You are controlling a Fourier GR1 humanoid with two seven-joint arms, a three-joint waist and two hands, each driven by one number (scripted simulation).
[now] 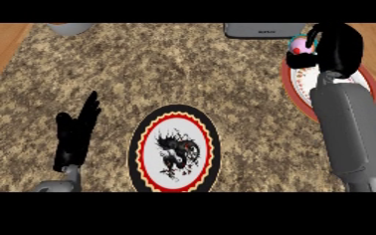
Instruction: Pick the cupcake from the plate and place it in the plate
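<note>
At the right edge lies a red-rimmed plate (295,95), partly covered by my right forearm. The cupcake (300,44), pink-topped with a red dot, shows at that plate's far end. My right hand (336,45) is curled round it, thumb and fingers on either side, hiding most of it. A second plate (175,149), black-rimmed with a red ring and a dark drawing in its white middle, lies near the front centre with nothing on it. My left hand (76,134) rests open at the lower left, fingers pointing up, apart from both plates.
A grey appliance (263,30) sits at the back edge, just left of the cupcake. A grey round object (70,28) peeks in at the back left. The speckled counter has wooden edges at the far left and right.
</note>
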